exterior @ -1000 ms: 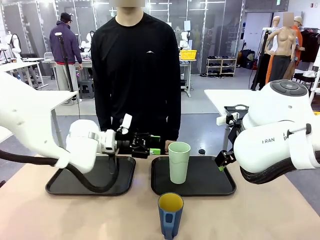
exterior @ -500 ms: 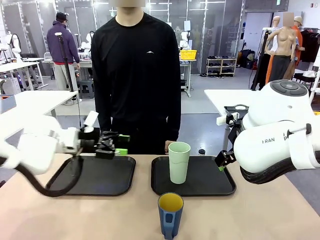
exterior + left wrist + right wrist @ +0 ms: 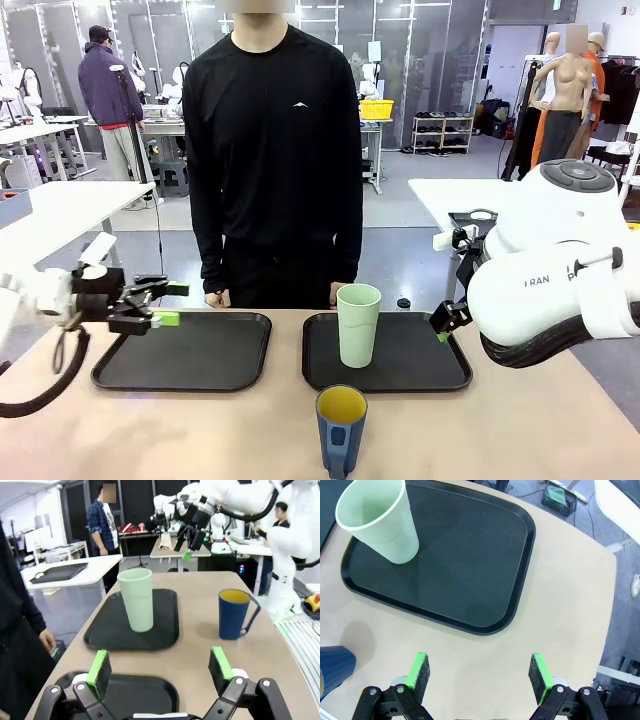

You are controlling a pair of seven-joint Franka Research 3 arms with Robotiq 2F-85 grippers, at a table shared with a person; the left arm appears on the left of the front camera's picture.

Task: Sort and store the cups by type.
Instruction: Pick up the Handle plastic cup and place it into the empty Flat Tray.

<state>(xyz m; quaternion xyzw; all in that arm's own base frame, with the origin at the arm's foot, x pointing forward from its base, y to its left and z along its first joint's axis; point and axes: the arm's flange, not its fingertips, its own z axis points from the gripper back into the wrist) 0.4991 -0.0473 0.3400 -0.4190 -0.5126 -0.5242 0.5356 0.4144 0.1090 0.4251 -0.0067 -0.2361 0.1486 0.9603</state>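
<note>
A tall pale mint-green cup (image 3: 358,324) (image 3: 136,599) (image 3: 379,519) stands upright at the left side of the right black tray (image 3: 420,365) (image 3: 470,565). The dark blue mug (image 3: 341,428) (image 3: 234,613) with a yellow inside stands on the table in front of that tray, its handle toward the robot; a corner of the mug (image 3: 332,667) shows in the right wrist view. My left gripper (image 3: 160,303) (image 3: 160,667) hovers open and holding nothing over the left edge of the left tray (image 3: 200,355). My right gripper (image 3: 443,322) (image 3: 480,672) is open over the table beside the right tray's right edge.
A person in black stands at the far edge of the table, hands (image 3: 215,297) hanging down near the trays. The left black tray (image 3: 145,695) has nothing on it. Bare tabletop lies on both sides of the mug.
My left arm has swung back to the left, from near the mint-green cup to the left tray's left edge. The right arm, the cups and the person stay still.
</note>
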